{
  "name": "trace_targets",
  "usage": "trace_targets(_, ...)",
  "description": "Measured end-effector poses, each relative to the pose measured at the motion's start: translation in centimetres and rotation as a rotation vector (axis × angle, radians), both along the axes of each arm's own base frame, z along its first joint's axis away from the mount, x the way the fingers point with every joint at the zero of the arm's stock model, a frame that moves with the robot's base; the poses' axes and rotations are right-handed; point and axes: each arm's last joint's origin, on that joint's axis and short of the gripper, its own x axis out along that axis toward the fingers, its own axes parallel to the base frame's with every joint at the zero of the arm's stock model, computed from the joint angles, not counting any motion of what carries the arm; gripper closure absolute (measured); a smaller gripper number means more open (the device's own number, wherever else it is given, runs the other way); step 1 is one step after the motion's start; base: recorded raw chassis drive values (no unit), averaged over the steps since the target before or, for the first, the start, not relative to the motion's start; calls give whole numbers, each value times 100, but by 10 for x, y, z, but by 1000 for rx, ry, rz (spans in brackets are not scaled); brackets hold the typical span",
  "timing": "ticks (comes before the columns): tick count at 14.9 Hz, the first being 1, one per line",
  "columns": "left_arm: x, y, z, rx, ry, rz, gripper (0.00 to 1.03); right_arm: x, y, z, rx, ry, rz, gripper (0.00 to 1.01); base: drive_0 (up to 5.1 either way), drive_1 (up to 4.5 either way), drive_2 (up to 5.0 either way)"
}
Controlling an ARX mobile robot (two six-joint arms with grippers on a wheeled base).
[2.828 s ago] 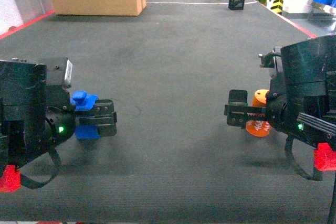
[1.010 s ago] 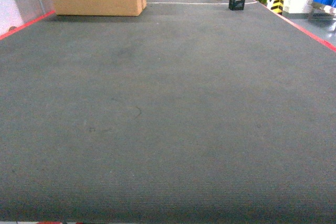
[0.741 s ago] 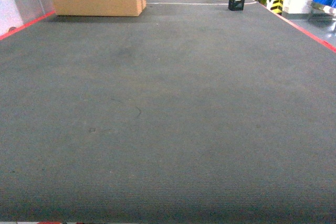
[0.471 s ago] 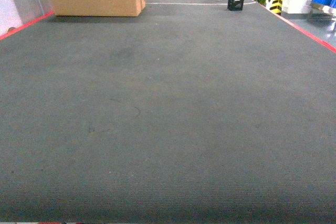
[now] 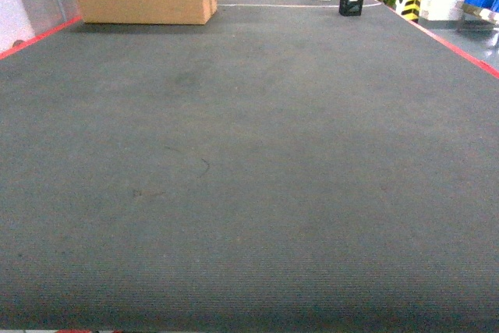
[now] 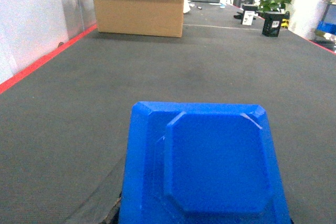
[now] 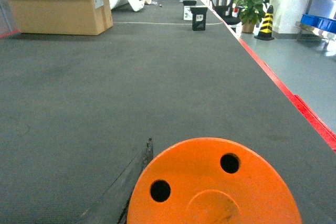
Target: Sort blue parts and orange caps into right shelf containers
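The left hand itself is out of view, but the blue part (image 6: 202,169) fills the bottom of its wrist camera, evidently gripped; the right hand likewise carries the orange cap (image 7: 212,184). Neither shows from the head, above the dark floor (image 5: 249,154). Shelf crates in sight — a jolt while driving could shake either loose.

A cardboard box (image 6: 139,3) at the far end of the dark floor reads "#CH" in black print.
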Motion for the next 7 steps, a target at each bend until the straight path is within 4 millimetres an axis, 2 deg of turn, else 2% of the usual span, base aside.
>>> trace_targets(3, -11, 0, -10, 0, 4, 0, 60, -3, 0, -5, 0, -2, 0, 56, 0, 0, 0)
trace_targets(5, -11, 0, -13, 0, 8, 3, 60, -13, 0, -13, 0, 13, 1, 56, 0, 0, 0)
trace_targets(7, -11, 0, -13, 0, 0, 0, 60, -14, 0, -12, 0, 0, 0, 56, 0, 0, 0)
